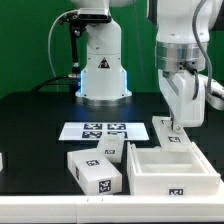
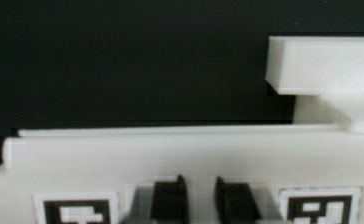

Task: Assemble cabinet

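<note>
The cabinet (image 1: pixel 171 168), a large white open box frame with a tag on its front wall, lies at the front on the exterior view's right. Just behind it is a flat white tagged panel (image 1: pixel 169 131). My gripper (image 1: pixel 177 122) is at this panel. In the wrist view my gripper (image 2: pixel 202 200) has its two black fingers (image 2: pixel 168 203) a narrow gap apart, right over a white part (image 2: pixel 161 155) with a tag on either side. I cannot tell whether they pinch it. Two smaller white tagged blocks (image 1: pixel 96 168) lie on the exterior view's left.
The marker board (image 1: pixel 95 130) lies flat in the middle of the black table. The arm's white base (image 1: pixel 103 60) stands behind it. Another white part (image 2: pixel 330 60) shows beyond the fingers in the wrist view. A small white piece (image 1: pixel 2 160) sits at the left edge.
</note>
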Motion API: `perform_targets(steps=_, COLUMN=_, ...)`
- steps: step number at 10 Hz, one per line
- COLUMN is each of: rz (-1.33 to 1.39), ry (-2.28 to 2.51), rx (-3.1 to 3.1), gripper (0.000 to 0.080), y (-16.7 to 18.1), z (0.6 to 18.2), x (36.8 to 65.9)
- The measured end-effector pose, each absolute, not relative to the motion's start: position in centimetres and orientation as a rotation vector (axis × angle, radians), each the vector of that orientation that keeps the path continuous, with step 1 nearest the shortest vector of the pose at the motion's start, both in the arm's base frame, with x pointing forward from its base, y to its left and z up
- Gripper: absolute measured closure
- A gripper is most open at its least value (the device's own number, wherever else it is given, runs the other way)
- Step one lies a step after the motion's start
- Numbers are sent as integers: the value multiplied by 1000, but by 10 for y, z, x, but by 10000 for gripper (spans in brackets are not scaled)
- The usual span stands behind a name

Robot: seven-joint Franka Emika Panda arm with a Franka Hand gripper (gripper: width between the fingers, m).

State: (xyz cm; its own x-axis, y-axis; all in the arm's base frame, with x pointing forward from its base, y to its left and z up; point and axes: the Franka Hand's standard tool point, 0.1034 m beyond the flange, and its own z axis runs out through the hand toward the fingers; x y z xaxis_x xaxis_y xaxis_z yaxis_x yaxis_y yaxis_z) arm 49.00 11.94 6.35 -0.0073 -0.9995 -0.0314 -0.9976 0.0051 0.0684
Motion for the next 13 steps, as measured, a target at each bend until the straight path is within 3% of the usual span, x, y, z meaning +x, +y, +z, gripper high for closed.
perform_targets(steps=6, rz=69, ry=-2201, rx=2219, gripper=732, y=123, z=61, x=550)
perform_targets(steps=10, rz=71, ry=-2222, rx=2209, gripper=732, y=120, z=60, x=549)
perform_targets(steps=13, rz=112, ry=-2206, rx=2240, gripper=732, y=117, z=60, x=574)
